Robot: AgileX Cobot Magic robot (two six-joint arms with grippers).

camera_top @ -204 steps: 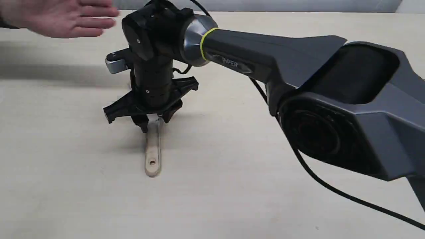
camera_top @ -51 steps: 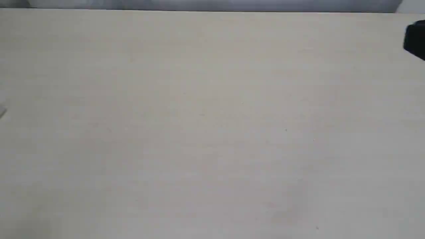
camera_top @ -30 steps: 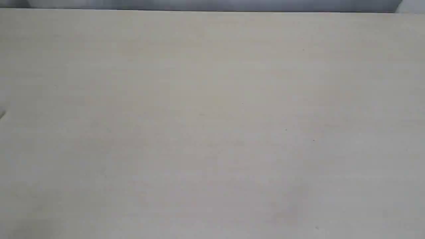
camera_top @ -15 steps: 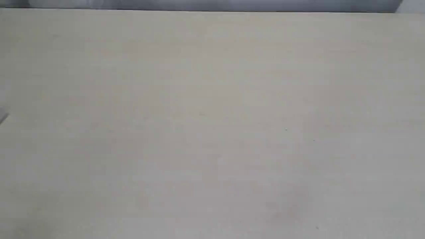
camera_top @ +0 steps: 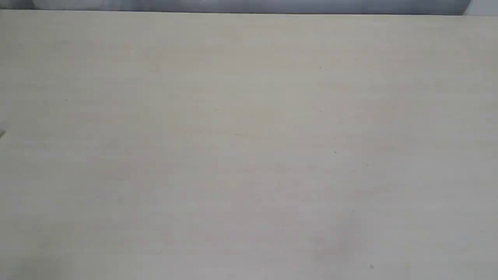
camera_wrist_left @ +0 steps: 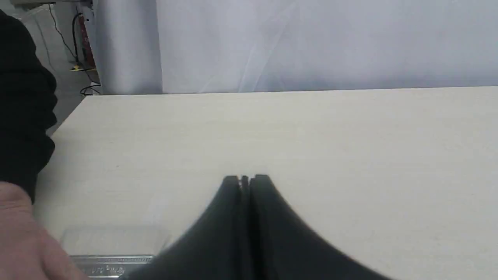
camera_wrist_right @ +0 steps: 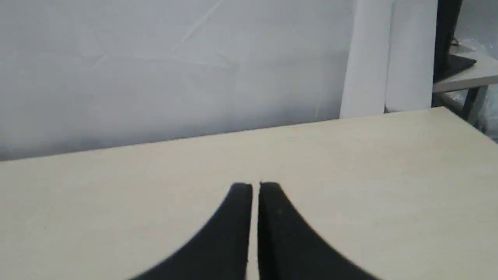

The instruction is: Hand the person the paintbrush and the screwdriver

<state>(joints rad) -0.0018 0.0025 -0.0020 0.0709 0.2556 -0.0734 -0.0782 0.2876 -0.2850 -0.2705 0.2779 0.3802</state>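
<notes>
Above the table (camera_wrist_left: 350, 136), left tool (camera_wrist_left: 244, 179) level, jaws together.

I had the L gripper (camera_wrist_left: 245, 179) clamped to itself: both fingers (camera_wrist_left: 229, 206) pressed flat together, tips level, empty, pointing fwd at a shallow downward tilt. R gripper (camera_wrist_right: 255, 186) was approx. the same pose, fingers (camera_wrist_right: 237, 214) all but touching w/ only a thin slit between them, also empty.

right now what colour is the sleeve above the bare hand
Black; the fabric sleeve shows best in the left wrist view.
</notes>
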